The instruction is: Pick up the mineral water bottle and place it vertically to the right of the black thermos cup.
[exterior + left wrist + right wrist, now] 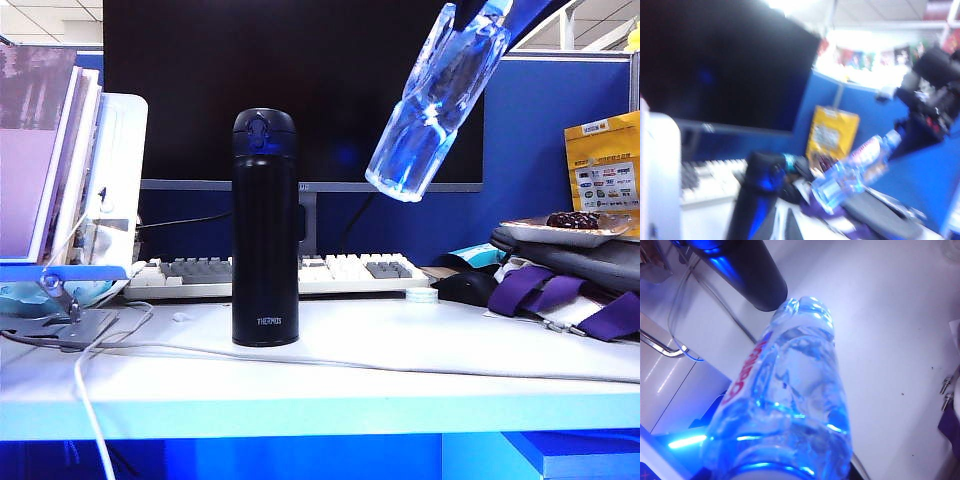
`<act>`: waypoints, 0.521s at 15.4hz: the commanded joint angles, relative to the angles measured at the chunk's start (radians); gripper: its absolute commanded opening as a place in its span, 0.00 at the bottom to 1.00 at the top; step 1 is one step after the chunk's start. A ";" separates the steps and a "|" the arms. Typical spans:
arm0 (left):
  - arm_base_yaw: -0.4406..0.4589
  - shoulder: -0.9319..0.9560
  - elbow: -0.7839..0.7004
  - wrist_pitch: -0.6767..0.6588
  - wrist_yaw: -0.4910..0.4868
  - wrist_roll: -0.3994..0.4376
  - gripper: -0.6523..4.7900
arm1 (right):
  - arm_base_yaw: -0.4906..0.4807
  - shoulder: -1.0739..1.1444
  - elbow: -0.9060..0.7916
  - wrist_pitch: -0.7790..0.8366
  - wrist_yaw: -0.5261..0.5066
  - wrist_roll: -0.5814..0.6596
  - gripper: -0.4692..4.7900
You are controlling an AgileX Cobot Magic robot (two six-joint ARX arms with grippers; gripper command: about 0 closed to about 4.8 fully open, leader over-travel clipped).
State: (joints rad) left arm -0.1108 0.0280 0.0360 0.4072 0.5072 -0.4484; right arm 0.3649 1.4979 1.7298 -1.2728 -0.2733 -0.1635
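- Exterior view: we see the mineral water bottle [437, 100] held high in the air, up and to the right of the black thermos cup [265, 228], which stands upright on the white desk [400, 350]. The bottle's long axis is tilted, base lowest and pointing down-left; its neck runs out of frame, so the right gripper itself is only partly visible here.
- Left wrist view: blurred, but we make out the bottle [855, 172] slanting beside the thermos top [762, 172], with the right arm [935, 95] behind its cap end. The left gripper's tips show at the bottom edge; we take it as closed and empty, far off.
- Right wrist view: the bottle [790, 405] fills the frame, clamped at the right gripper, base toward the bare desk [880, 315] beside the thermos base [757, 277]. We judge it needs righting, then lowering.
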 commanded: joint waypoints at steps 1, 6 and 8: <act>0.000 0.045 0.068 0.021 0.024 -0.004 0.18 | 0.002 -0.026 0.011 0.035 -0.018 -0.005 0.09; -0.002 0.546 0.463 0.021 0.240 0.060 0.18 | 0.002 -0.028 0.011 0.026 -0.022 -0.005 0.09; -0.050 0.805 0.642 0.021 0.392 0.056 0.18 | 0.002 -0.039 0.011 0.019 -0.021 -0.005 0.09</act>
State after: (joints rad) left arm -0.1390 0.7979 0.6476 0.4290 0.8368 -0.3935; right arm 0.3649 1.4811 1.7287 -1.2858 -0.2779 -0.1642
